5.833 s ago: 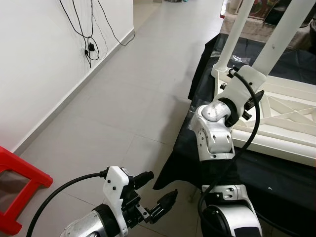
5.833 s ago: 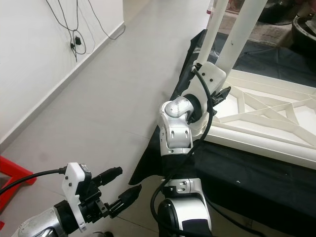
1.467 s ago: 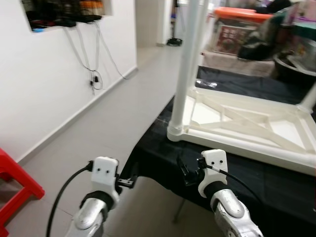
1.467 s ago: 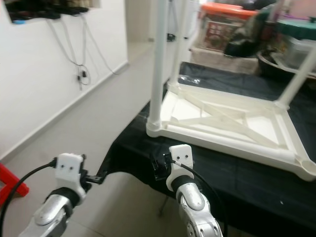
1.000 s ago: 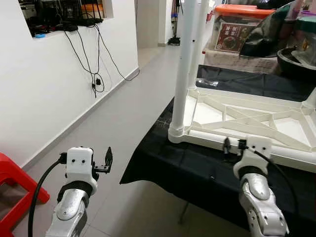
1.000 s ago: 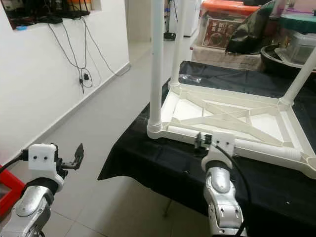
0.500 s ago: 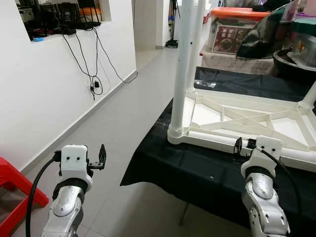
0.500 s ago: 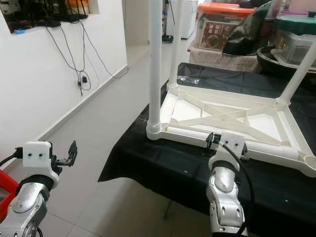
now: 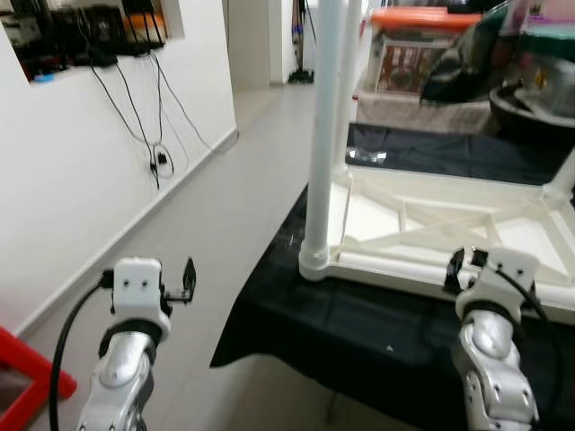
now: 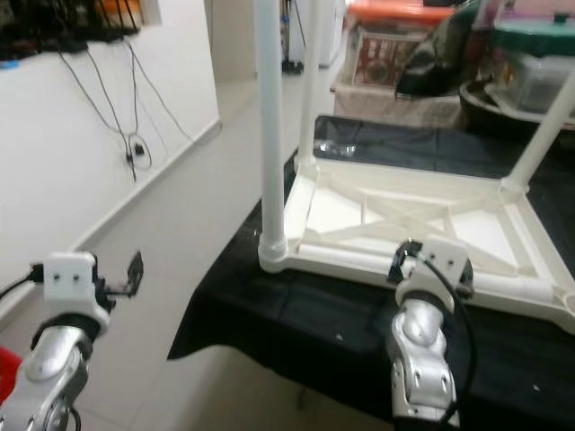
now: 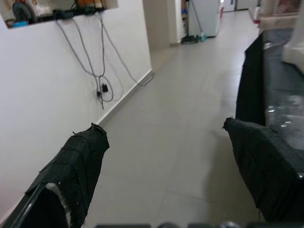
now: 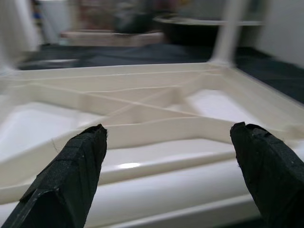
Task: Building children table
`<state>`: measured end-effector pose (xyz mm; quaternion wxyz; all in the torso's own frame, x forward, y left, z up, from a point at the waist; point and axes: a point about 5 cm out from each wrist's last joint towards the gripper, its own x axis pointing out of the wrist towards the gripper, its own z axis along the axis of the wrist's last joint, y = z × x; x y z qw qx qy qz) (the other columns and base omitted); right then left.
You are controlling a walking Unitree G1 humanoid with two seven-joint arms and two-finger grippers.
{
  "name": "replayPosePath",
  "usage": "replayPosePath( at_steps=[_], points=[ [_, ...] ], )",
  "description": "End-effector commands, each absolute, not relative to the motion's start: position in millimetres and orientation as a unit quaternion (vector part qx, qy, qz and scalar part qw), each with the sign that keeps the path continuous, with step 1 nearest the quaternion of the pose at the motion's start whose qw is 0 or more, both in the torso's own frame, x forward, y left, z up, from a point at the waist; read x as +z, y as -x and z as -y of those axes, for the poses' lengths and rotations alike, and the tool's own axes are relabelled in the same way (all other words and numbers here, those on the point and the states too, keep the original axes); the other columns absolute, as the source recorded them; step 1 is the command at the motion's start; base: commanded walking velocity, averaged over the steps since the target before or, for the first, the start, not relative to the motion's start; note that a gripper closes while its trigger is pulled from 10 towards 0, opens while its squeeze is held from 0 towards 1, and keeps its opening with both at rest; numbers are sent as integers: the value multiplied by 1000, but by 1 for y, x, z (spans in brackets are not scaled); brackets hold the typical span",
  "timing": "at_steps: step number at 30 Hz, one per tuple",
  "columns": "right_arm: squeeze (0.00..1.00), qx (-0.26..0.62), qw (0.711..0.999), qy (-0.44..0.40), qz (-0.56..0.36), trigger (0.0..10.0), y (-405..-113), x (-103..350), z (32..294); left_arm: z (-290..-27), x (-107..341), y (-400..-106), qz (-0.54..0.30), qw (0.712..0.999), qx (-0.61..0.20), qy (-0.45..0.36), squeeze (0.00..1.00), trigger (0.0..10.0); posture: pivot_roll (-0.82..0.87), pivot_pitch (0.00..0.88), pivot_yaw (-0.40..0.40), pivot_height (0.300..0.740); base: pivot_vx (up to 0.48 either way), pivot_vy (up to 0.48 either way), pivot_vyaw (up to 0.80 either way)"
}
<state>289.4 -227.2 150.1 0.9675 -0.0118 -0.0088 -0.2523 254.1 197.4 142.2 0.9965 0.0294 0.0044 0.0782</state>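
White table frame (image 12: 156,137) before right claw (image 12: 166,156)

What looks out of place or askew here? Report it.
The white children's table lies upside down on the black cloth, legs pointing up, as fits mid-assembly. The near right corner socket looks empty, with no leg in it. Both the left pincer and right pincer are open and hold nothing.
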Motion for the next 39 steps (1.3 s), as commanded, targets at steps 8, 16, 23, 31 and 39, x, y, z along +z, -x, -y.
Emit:
replayPosePath(
  at_steps=[8,16,23,31,39],
  points=[
    [0,-247,969,25,1,10000,-291,148,225,-196,141,-254,-9,997,74,-30,0,10000,94,31,-35,740,249,0,0],
    [0,-250,968,23,4,10000,-292,150,227,-196,142,-254,-5,997,76,-16,0,10000,94,35,-33,740,93,0,0],
    [0,-219,976,6,2,10000,-298,149,224,-186,139,-254,-15,999,39,-1,0,10000,97,42,-30,740,0,0,0],
    [0,-69,997,-21,1,10000,-323,160,237,-147,138,-246,-16,991,-122,49,0,10000,96,76,-23,740,0,0,0],
    [0,81,996,-15,-13,10000,-329,187,273,-118,136,-224,-41,965,-250,71,0,10000,101,131,-17,740,0,0,0]
  ],
)
